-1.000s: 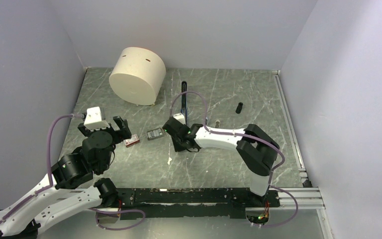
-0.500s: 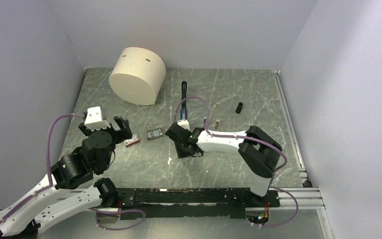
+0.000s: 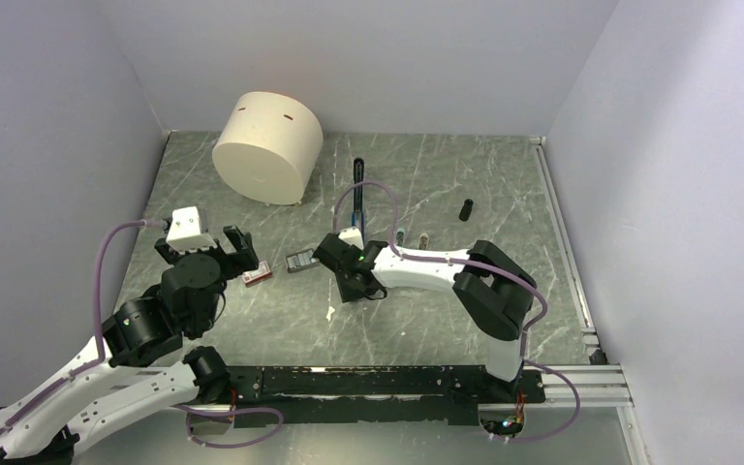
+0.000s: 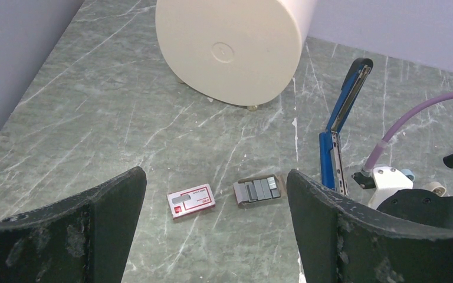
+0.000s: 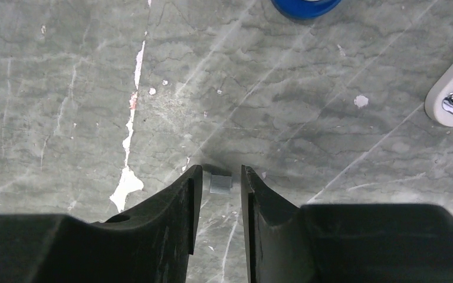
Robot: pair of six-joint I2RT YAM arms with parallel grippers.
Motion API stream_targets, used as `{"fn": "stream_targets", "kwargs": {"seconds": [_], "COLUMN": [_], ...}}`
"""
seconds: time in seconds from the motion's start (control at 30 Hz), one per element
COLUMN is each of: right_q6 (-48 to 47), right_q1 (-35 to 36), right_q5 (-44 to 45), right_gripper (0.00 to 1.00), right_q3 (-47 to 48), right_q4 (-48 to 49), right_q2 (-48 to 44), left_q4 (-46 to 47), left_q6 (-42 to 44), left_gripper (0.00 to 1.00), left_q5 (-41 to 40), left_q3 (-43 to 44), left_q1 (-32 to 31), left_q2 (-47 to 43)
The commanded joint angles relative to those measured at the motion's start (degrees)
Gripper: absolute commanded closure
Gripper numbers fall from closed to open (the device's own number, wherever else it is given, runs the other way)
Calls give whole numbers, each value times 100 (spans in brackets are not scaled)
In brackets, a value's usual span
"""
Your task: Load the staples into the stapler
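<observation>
The blue stapler [image 3: 357, 194] lies swung open on the table, and it also shows in the left wrist view [image 4: 342, 112]. The red-and-white staple box [image 3: 257, 275] [image 4: 191, 201] and a tray of silver staples [image 3: 299, 261] [image 4: 258, 190] lie side by side. My right gripper [image 3: 353, 284] [image 5: 218, 171] points down just near of the stapler. Its jaws are narrowly open around a tiny silver staple block [image 5: 220, 183], with a thin gap on each side. A blue rounded end [image 5: 305, 5] shows at the top. My left gripper [image 3: 201, 248] [image 4: 215, 174] is wide open and empty, left of the box.
A big cream cylinder [image 3: 267, 145] [image 4: 230, 47] stands at the back left. A small black cylinder [image 3: 466, 209], a pale-blue capsule [image 3: 400, 235] and a beige lump [image 3: 424, 238] [image 5: 451, 100] lie right of the stapler. Metal rails run along the right and near edges.
My right gripper dipped toward the near side, then shifted back slightly left and away. The left arm, box, tray and stapler have not moved.
</observation>
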Motion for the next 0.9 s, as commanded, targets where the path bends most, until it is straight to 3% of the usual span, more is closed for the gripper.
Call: {"fn": "stream_targets", "kwargs": {"seconds": [0.0, 0.27, 0.67, 0.87], "right_q6": [151, 252, 270, 325], "right_q1": [16, 23, 23, 17], "right_q5": [219, 149, 13, 191], "right_gripper": [66, 72, 72, 78], "right_q3": [40, 35, -43, -84], "right_q4": [-155, -172, -50, -65], "right_q2": [15, 132, 172, 54], "left_q4": [138, 109, 100, 109], "left_q6": [61, 25, 32, 32], "left_gripper": [7, 7, 7, 7], "left_q5": [16, -7, -3, 9], "left_q3": [55, 59, 68, 64], "left_q1": [-14, -12, -18, -18], "left_q2": [-22, -42, -48, -52]}}
